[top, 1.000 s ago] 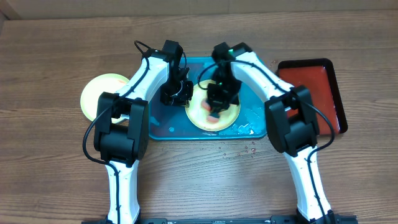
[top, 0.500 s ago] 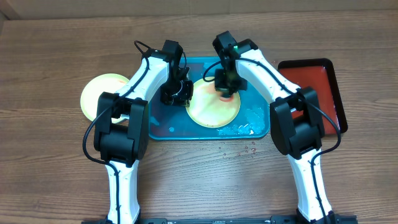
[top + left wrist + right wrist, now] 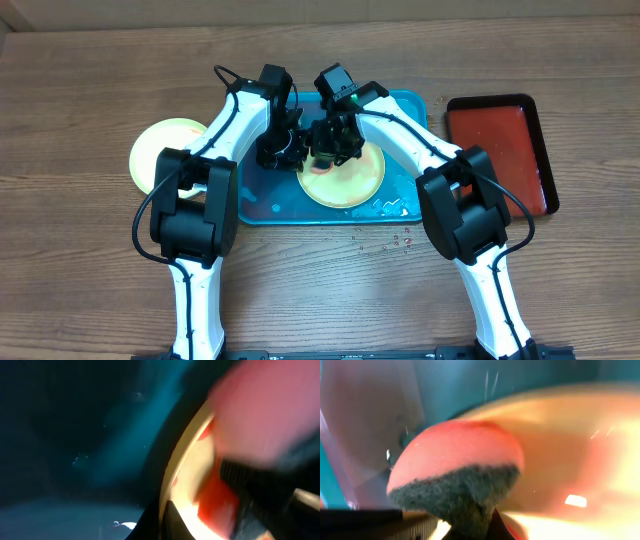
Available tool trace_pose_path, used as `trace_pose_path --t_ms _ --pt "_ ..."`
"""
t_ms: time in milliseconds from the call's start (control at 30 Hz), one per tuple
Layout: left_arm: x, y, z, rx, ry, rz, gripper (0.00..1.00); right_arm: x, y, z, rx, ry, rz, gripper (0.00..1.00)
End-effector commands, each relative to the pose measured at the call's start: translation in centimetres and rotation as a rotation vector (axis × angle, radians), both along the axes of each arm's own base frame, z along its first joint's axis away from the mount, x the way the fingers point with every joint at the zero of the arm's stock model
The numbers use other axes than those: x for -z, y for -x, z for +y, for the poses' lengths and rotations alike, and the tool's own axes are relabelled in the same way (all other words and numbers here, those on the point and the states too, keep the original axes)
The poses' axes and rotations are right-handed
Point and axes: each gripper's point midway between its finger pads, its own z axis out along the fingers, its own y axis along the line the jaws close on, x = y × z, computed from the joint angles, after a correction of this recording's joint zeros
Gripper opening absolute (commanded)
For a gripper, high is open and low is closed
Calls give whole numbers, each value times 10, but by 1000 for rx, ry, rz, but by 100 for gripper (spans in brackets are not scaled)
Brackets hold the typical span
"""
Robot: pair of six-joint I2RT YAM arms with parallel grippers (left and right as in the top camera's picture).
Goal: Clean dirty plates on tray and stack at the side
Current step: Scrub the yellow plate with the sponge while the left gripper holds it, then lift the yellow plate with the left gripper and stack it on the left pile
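Observation:
A pale yellow-green plate [image 3: 355,182] lies in the turquoise tray [image 3: 262,203]. My left gripper [image 3: 290,152] is shut on the plate's left rim, and the left wrist view shows the rim [image 3: 182,470] between its fingers [image 3: 167,521], with red sauce [image 3: 215,502] on the plate. My right gripper [image 3: 330,148] is shut on a pink sponge with a dark scouring side [image 3: 455,455] and presses it on the left part of the plate [image 3: 570,445]. The sponge shows blurred in the left wrist view [image 3: 265,415]. A second yellow-green plate [image 3: 158,150] lies on the table left of the tray. The blue-white plate is out of view.
A red tray with a black rim [image 3: 500,150] lies at the right of the turquoise tray. Water drops [image 3: 388,240] and wet patches sit on the table and the tray's front right part [image 3: 400,205]. Both arms cross over the tray.
My right gripper has carried the sponge from the plate's middle to its far side and then left, close to the left gripper. The left arm and the plate have stayed put.

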Motion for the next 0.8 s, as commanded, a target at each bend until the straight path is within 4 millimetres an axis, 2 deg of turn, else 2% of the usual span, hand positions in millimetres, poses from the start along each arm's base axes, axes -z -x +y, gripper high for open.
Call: trace_pose_path --t_ms 0,100,200,367,467,567,767 --pt "15 8 -2 42 -29 17 4 10 41 9 -61 -13 131 4" --pt "15 8 -2 42 -29 16 4 7 43 -9 -50 24 162 4" --pt "15 7 -2 41 -29 15 4 -1 37 -33 -25 83 149 4" --pt "15 5 -1 38 -27 8 4 -31 17 -79 40 216 48 4" --pt "9 -1 1 30 -23 -7 4 -59 8 -100 77 263 -30 4" --pt "-5 -10 2 28 -14 -49 4 -96 2 -111 109 245 -107 4" --pt "-58 -29 12 52 -56 -216 4 -178 -1 -128 173 160 -279 4"
